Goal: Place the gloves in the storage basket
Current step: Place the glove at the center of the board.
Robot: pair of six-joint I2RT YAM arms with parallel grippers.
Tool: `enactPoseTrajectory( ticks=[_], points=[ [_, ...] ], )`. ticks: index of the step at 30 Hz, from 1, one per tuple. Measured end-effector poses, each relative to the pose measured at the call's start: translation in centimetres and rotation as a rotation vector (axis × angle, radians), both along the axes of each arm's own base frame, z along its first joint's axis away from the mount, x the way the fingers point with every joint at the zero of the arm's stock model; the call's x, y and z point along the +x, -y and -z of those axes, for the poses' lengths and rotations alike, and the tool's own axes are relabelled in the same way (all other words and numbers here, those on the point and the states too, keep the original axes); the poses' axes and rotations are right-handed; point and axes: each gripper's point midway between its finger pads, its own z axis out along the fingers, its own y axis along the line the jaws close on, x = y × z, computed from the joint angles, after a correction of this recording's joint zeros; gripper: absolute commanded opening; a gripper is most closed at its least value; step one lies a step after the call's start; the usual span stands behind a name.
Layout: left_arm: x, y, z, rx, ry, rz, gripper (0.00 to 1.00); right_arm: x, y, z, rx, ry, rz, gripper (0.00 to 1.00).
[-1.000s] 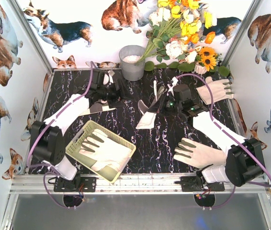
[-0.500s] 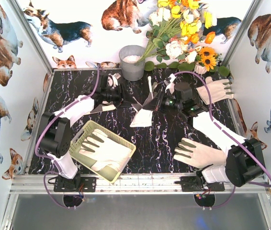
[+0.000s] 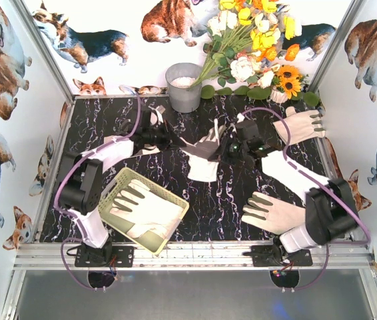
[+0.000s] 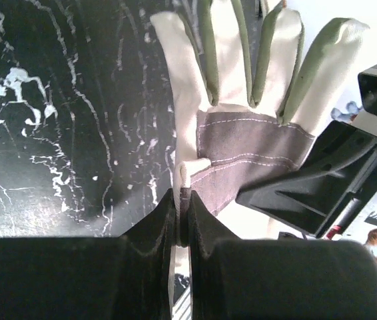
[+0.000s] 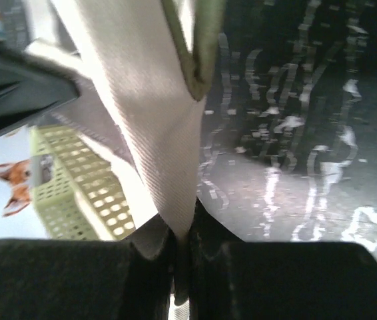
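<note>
- From the top view, the left gripper [image 3: 176, 141] and right gripper [image 3: 224, 148] meet over the middle of the table [image 3: 222, 200], with the held glove [image 3: 204, 167] strung between them. The jaws themselves are too small to read here.
- The storage basket [image 3: 111, 189] sits at the near left, askew to the table edge, and the glove in the basket [image 3: 145, 212] lies palm-up inside it.
- The near-right glove [image 3: 272, 213] lies flat, its cuff hidden under the right arm. The far-right glove [image 3: 302, 125] rests by the back right corner, near the flowers [image 3: 255, 40].
- Bare marbled surface lies between the basket and the near-right glove. The grey bucket [image 3: 184, 87] stands at the back edge.
- In the left wrist view, the left gripper's [image 4: 183, 220] jaws are pressed together on a folded edge of the held glove [image 4: 255, 143]. The top of the picture cuts off one of its fingertips, and the right gripper's black body covers its lower right.
- In the right wrist view, the right gripper's [image 5: 183, 257] jaws pinch the cream fabric, which hangs blurred across the frame. The basket [image 5: 88, 193] shows behind it on the left, only partly visible.
</note>
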Motion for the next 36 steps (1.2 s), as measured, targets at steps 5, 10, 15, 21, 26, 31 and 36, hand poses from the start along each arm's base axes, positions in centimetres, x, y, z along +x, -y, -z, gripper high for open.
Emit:
enactPoseTrajectory(
  ticks=[5, 10, 15, 21, 26, 31, 36],
  points=[
    [-0.3, 0.9, 4.4, 0.035, -0.068, 0.0, 0.0, 0.2, 1.9, 5.9, -0.139, -0.156, 0.039, 0.0],
    [-0.8, 1.1, 7.8, 0.07, -0.134, 0.005, 0.0, 0.0, 2.3, 9.1, -0.199, -0.239, 0.034, 0.02],
    [-1.5, 1.1, 10.4, 0.099, -0.183, 0.023, 0.09, -0.4, 2.3, 11.0, -0.222, -0.283, 0.013, 0.26],
    [-1.9, 0.3, 12.1, 0.116, -0.214, 0.022, 0.3, -0.7, 3.3, 11.8, -0.262, -0.303, 0.015, 0.46],
    [-1.7, 0.5, 11.6, 0.102, -0.198, 0.035, 0.42, -0.9, 4.2, 11.5, -0.285, -0.3, 0.022, 0.51],
    [-1.6, 0.4, 11.3, 0.11, -0.184, 0.039, 0.43, -0.4, 4.8, 11.0, -0.283, -0.285, 0.034, 0.5],
    [-1.6, 0.0, 11.3, 0.13, -0.182, 0.041, 0.34, 0.0, 5.1, 10.9, -0.283, -0.282, 0.034, 0.41]
  ],
)
